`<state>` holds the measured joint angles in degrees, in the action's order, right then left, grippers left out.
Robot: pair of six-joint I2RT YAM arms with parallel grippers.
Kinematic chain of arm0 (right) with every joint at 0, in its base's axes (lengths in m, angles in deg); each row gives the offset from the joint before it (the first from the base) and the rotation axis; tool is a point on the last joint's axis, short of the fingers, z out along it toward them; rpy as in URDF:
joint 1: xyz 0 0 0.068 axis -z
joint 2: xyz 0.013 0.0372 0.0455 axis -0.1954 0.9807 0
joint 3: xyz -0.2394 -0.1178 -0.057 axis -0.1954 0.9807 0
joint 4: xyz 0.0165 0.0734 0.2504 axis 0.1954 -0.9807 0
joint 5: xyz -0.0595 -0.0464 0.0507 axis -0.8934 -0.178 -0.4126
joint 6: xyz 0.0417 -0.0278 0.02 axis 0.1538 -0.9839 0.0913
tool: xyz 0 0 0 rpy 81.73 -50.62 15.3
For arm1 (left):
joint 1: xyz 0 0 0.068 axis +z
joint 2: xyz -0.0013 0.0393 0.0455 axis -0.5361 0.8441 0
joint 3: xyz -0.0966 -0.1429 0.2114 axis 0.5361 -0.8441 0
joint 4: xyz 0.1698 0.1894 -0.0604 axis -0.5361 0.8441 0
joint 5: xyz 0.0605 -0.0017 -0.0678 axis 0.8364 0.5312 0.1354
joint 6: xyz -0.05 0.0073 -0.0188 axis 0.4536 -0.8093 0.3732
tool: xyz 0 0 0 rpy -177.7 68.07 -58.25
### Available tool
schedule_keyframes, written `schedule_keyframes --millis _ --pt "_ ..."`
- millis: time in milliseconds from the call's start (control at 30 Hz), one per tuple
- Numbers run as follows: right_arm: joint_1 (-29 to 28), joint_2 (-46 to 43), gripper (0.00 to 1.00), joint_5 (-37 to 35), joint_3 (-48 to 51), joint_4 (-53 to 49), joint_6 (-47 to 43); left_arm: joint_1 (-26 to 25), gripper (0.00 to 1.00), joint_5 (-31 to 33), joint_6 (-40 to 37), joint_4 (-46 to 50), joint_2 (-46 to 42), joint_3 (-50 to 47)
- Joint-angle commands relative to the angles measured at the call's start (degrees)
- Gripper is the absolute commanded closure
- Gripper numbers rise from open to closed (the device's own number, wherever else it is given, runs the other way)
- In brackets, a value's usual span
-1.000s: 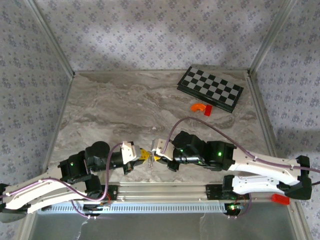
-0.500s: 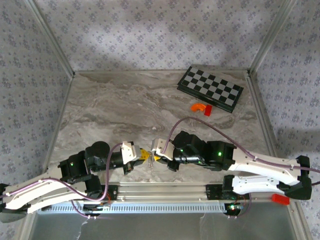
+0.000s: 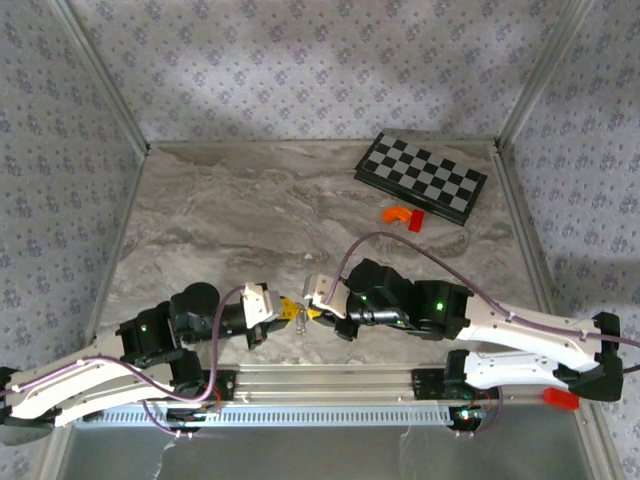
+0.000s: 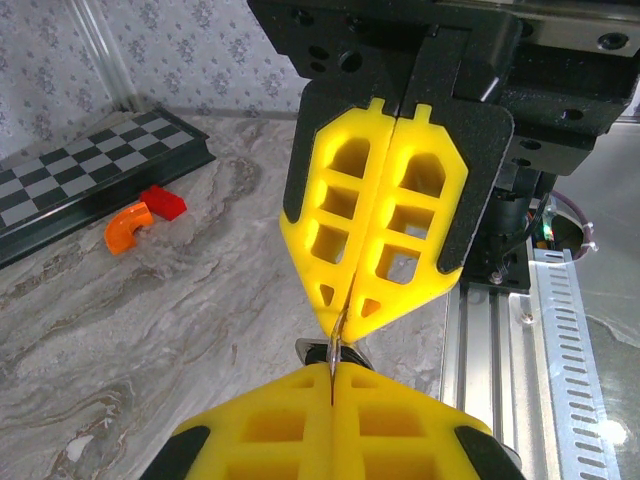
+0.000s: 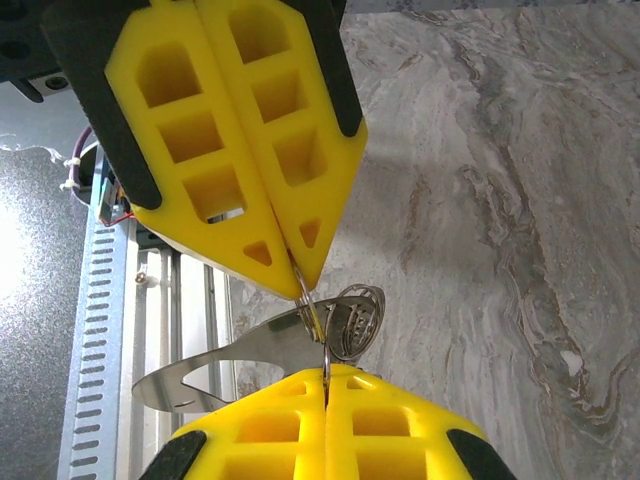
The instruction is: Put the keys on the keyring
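left hand point(image 5: 300, 278) and right hand point(image 5: 327, 376) pinch one thin silvery keyring point(image 5: 318, 325), a pale key point(image 5: 356, 318) touching it.

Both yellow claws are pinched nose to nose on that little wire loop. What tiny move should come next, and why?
Probably the right claw should ease slightly away from the left claw, to spread the keyring open. Both claws are shut tip to tip on that thin loop, and a silvery metal piece hangs against it; whether it is threaded on, I cannot tell.
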<state>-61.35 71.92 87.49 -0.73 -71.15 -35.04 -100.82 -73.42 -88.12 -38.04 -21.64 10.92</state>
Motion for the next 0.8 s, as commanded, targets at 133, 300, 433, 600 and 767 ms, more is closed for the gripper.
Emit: schedule_keyframes --millis 133,300,433,600,767 --pt "0.31 -0.01 1.00 1.52 -0.58 1.11 0.06 -0.59 1.00 -0.63 -1.01 -1.37 -0.17 1.80" --pt "0.20 -0.21 1.00 0.74 -0.14 0.12 0.34 -0.63 1.00 0.50 -1.12 -1.37 -0.94 1.64" --pt "0.11 -0.40 1.00 0.01 0.02 -0.83 0.25 -0.59 1.00 0.75 -1.24 -1.52 -0.96 1.41" --pt "-0.07 -0.40 1.00 0.01 -0.01 -0.67 0.08 -0.55 1.00 0.70 -1.10 -1.36 -0.78 1.45" --pt "-0.15 -0.27 1.00 0.34 -0.12 -0.01 -0.08 -0.55 1.00 0.70 -1.07 -1.52 -0.74 1.35"
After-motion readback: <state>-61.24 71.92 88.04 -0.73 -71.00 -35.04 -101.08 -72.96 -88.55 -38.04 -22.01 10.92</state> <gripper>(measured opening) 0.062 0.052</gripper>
